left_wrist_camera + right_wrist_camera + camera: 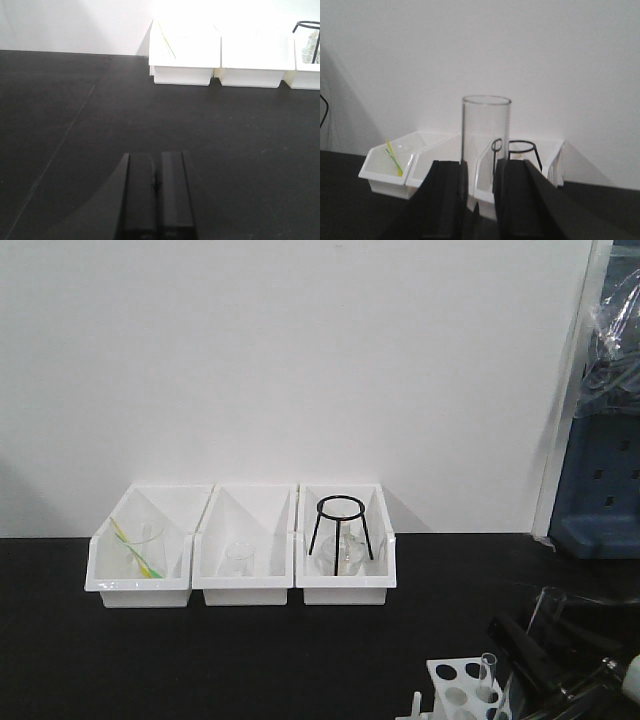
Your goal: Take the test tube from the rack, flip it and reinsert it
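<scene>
In the right wrist view my right gripper (480,172) is shut on a clear glass test tube (486,135), which stands upright between the black fingers (447,200) with its open rim on top. In the front view this tube (545,608) rises from the right gripper (530,640) at the bottom right, just right of the white rack (450,675). A second test tube (487,673) stands in a rack hole. My left gripper (156,162) is shut and empty, low over bare black table.
Three white bins (138,587) (243,582) (345,582) stand in a row against the white wall. They hold a beaker with yellow-green sticks, a small beaker (238,558), and a black tripod (343,525) over a flask. Blue equipment (600,490) stands at the far right.
</scene>
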Controlling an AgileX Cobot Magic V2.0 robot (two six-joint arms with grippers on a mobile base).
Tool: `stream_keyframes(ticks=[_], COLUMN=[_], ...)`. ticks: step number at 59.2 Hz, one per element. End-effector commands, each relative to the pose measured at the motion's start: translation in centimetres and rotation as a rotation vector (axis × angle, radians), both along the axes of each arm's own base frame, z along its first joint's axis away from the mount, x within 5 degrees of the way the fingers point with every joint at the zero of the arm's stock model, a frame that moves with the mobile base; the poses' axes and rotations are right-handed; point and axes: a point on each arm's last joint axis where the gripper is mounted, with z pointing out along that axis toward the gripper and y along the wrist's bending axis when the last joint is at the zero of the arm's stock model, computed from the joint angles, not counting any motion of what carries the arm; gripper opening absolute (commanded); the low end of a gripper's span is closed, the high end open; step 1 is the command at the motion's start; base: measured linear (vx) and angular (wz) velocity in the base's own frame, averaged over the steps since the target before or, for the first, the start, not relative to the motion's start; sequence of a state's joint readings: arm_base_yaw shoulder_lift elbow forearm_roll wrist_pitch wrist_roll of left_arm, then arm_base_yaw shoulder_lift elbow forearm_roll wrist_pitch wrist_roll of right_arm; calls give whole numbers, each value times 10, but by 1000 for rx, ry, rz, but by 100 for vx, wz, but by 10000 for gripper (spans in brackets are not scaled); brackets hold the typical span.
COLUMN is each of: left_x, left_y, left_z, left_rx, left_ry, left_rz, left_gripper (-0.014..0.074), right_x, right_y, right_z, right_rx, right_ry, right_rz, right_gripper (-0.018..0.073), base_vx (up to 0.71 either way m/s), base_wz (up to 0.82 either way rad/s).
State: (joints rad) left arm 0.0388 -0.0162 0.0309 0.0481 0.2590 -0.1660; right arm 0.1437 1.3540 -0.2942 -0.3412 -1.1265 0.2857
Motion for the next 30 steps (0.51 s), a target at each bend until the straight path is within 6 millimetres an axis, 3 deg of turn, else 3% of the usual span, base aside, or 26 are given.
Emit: stream_keyframes(ticks=[1, 14, 30], left_x=[0, 0, 0], left_y=[-1, -1, -1], left_z=[7, 7, 7], left_rx=[-1, -1, -1], left_ry=[-88, -88, -88], left_rz=[-8, -8, -8], left_gripper=[-6, -6, -6], right_x=[2, 10, 12], right_y=[0, 1, 2], right_z=[18, 4, 28], right_rx=[86, 55, 94], right_ry=[-191, -142, -229], right_rz=[23, 15, 28], right_gripper=[-9, -9, -9], base_vx=[0, 0, 0], base_wz=[0, 0, 0])
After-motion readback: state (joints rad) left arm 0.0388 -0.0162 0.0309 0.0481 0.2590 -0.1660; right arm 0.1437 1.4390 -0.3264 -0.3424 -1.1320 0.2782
